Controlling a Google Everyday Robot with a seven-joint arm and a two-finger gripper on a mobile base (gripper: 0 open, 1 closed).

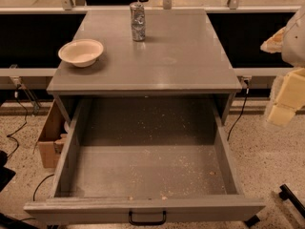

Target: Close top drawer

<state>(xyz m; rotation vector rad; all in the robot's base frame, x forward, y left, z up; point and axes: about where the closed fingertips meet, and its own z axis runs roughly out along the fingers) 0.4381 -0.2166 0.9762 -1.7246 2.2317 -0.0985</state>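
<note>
Speckled terrazzo flooring [267, 151] surrounds the square grey table [190, 66] on my feed. On its top a shallow cream bowl [81, 52] sits at ten o'clock and a crinkled silver can [137, 21] stands upright at twelve o'clock, well apart. At six o'clock the wide grey top drawer [205, 208] is pulled far out toward me, its floor dusted with pale crumbs, its small black bar handle [147, 218] centred on the front. A brown cardboard box [49, 137] rests on the floor at nine o'clock, beside the drawer's left wall. My pale cream end effector [285, 99] hangs at three o'clock, off the table's right edge and apart from the drawer; it is open.
</note>
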